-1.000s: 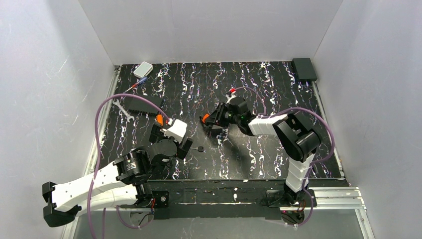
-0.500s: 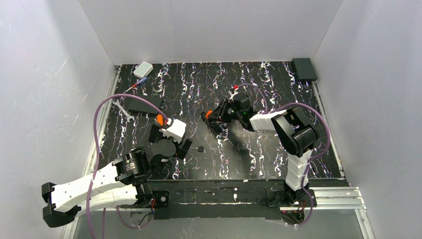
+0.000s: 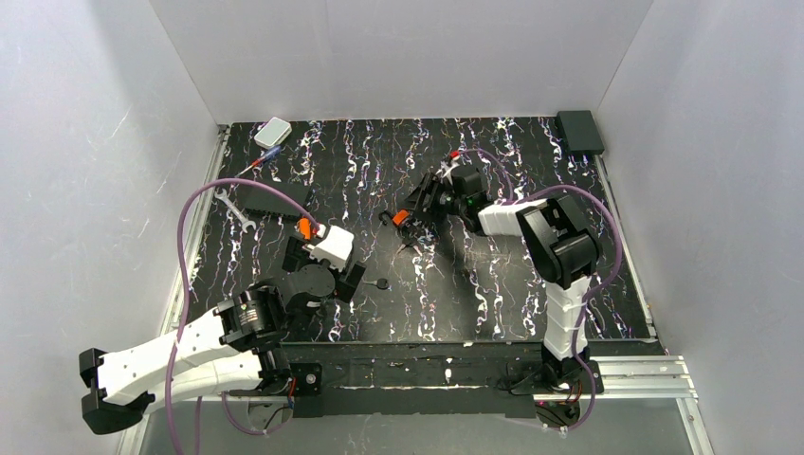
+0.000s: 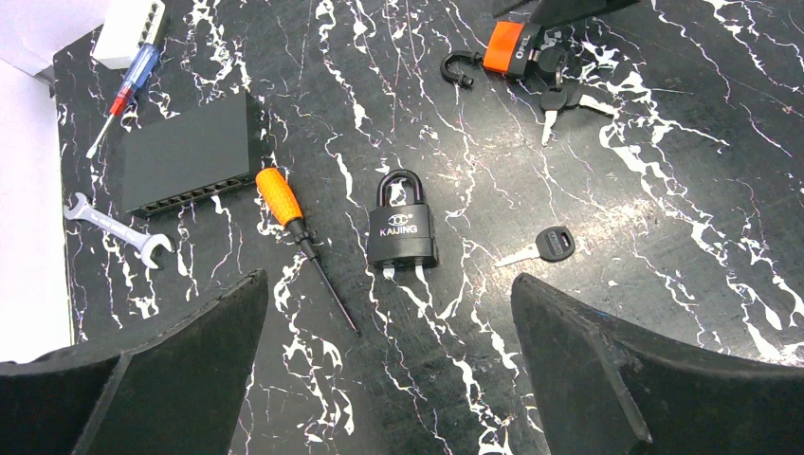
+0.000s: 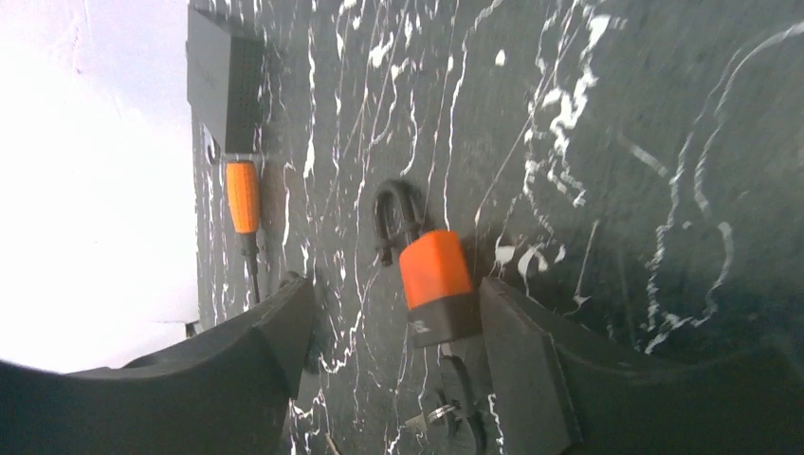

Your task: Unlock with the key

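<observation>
The dark padlock [image 4: 403, 230] lies flat on the mat, shackle pointing away, in the left wrist view. The small key [image 4: 545, 245] with a black head lies just right of it, and also shows in the top view [image 3: 381, 282]. My left gripper [image 4: 387, 313] hangs open and empty above the padlock's near end. My right gripper [image 5: 396, 294] is open at mid-table. A stubby orange-and-black lock [image 5: 436, 284] lies between its fingers, against the right one [image 5: 517, 341]. A bunch of keys [image 5: 446, 412] hangs from that lock.
An orange-handled screwdriver [image 4: 284, 204] lies left of the padlock. A black box [image 4: 190, 152], a wrench [image 4: 114, 223], a red-and-blue screwdriver [image 4: 123, 85] and a white box [image 3: 273, 132] sit at the back left. A black block [image 3: 579, 131] sits in the back right corner.
My right gripper has moved toward the back of the table, and the orange-and-black lock shifted with it. The left arm has not moved.
</observation>
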`<state>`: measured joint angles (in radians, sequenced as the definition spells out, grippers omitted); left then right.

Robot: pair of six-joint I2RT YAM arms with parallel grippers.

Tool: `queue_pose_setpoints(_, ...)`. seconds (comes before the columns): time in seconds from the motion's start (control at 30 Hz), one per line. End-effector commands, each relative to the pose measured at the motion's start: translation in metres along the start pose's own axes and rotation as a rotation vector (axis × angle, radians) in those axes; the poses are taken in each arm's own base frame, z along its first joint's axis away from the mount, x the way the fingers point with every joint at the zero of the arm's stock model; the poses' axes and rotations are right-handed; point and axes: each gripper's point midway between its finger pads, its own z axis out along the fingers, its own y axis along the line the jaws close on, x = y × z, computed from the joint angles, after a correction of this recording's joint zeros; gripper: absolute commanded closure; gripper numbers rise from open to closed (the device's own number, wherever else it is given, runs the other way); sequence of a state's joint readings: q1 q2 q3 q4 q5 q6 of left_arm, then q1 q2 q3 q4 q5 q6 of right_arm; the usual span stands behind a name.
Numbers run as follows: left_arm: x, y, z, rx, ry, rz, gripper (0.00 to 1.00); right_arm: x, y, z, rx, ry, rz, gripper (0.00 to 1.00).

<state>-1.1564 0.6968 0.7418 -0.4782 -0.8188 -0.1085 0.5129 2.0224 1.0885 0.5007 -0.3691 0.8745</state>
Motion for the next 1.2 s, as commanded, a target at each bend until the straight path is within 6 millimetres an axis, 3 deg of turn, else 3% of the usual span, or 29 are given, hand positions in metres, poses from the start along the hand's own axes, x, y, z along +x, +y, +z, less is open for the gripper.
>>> queue_pose_setpoints(0.0, 0.000, 0.004, 0.001, -0.018, -0.001, -0.015, 0.01, -0.038, 0.016, -0.003, -0.034, -0.053, -0.075, 0.25)
queue_pose_setpoints(0.23, 0.002, 0.005, 0.002, -0.026, 0.011, -0.013, 0.01, -0.076, 0.010, -0.036, 0.143, -0.123, -0.229, 0.18)
queue_pose_setpoints(0.33, 0.002, 0.007, 0.002, -0.030, 0.012, -0.013, 0.01, -0.084, 0.026, -0.057, 0.157, -0.162, -0.322, 0.18)
queue_pose_setpoints(0.4, 0.002, 0.008, 0.002, -0.031, 0.015, -0.012, 0.01, -0.077, 0.037, -0.067, 0.157, -0.164, -0.402, 0.19)
queue_pose_setpoints(0.63, 0.000, 0.014, -0.002, -0.025, 0.020, -0.025, 0.01, -0.012, 0.077, -0.090, 0.088, -0.081, -0.734, 0.19)
queue_pose_setpoints(0.83, -0.003, 0.023, -0.007, -0.040, -0.001, -0.057, 0.01, 0.072, 0.106, -0.100, -0.076, 0.087, -1.032, 0.20)
queue_pose_setpoints(0.93, -0.005, 0.031, -0.011, -0.056, -0.021, -0.085, 0.01, 0.107, 0.107, -0.096, -0.114, 0.170, -1.133, 0.20)
queue_pose_setpoints(1.03, -0.007, 0.038, -0.015, -0.067, -0.049, -0.109, 0.01, 0.128, 0.104, -0.086, -0.139, 0.253, -1.160, 0.21)
queue_pose_setpoints(1.17, -0.009, 0.047, -0.021, -0.084, -0.077, -0.135, 0.01, 0.152, 0.085, -0.073, -0.079, 0.399, -1.182, 0.24)
